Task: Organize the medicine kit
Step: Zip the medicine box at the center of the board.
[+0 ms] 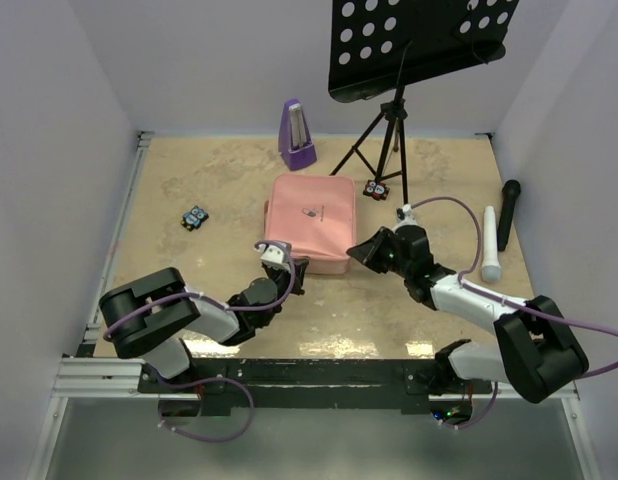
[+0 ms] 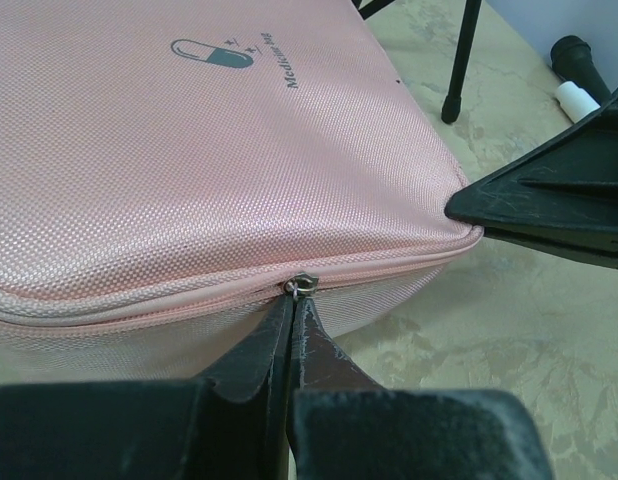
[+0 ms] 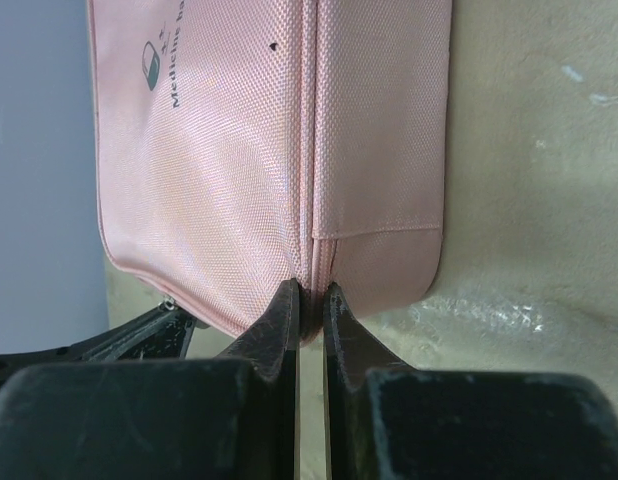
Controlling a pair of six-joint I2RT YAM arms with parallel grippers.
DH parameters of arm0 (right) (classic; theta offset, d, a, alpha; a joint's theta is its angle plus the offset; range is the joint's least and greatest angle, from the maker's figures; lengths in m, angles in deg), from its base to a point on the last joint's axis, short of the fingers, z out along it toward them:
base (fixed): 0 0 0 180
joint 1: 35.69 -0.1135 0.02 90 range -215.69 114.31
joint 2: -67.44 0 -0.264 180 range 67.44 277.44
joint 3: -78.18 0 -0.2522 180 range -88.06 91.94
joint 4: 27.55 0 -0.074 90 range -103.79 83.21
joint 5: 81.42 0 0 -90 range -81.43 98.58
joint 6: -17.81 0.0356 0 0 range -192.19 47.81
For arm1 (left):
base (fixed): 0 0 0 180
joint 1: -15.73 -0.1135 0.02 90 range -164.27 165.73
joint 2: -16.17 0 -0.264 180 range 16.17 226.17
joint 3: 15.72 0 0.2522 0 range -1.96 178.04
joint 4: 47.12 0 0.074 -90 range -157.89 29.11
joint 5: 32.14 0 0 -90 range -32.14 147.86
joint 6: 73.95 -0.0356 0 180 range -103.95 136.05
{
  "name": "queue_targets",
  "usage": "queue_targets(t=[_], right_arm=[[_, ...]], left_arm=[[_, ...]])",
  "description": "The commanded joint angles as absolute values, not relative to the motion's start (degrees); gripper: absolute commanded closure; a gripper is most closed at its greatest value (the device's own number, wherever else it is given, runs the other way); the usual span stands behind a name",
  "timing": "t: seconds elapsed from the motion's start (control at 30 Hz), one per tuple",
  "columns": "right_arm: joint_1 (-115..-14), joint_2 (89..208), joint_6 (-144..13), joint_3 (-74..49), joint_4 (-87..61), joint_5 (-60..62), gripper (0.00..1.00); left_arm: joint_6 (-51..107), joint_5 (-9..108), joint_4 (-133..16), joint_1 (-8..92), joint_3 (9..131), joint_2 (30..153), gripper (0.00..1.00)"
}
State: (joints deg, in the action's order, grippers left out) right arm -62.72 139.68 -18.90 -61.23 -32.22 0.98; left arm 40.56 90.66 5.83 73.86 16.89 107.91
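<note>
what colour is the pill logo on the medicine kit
Half dark teal, half unfilled outline with the pink lid showing through; the pill logo shows best in the left wrist view.

The pink lid of the medicine kit point(image 2: 189, 170) carries a small dark pill logo point(image 2: 211, 53) with tiny plus signs point(image 2: 232, 38) beside it. Next to these is dark lettering point(image 2: 279, 62) that reads "Medicine bag". In the right wrist view the frame edge cuts it off at "Medicine ba". From the top camera the print is too small to read.

Robot lab cell with white walls point(image 1: 49, 150)
</note>
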Motion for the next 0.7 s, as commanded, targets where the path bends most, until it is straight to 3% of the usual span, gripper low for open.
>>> queue_targets(t=[0.0, 0.67], right_arm=[[-63.4, 137.6, -20.6, -62.1, -33.1, -3.3, 1.0], [-58.0, 134.9, -24.2, -61.2, -29.5, -4.0, 1.0]], left_arm=[[41.2, 96.2, 10.1, 70.6, 14.3, 102.7, 1.0], [44.2, 102.0, 1.9, 64.1, 4.4, 92.4, 1.0]])
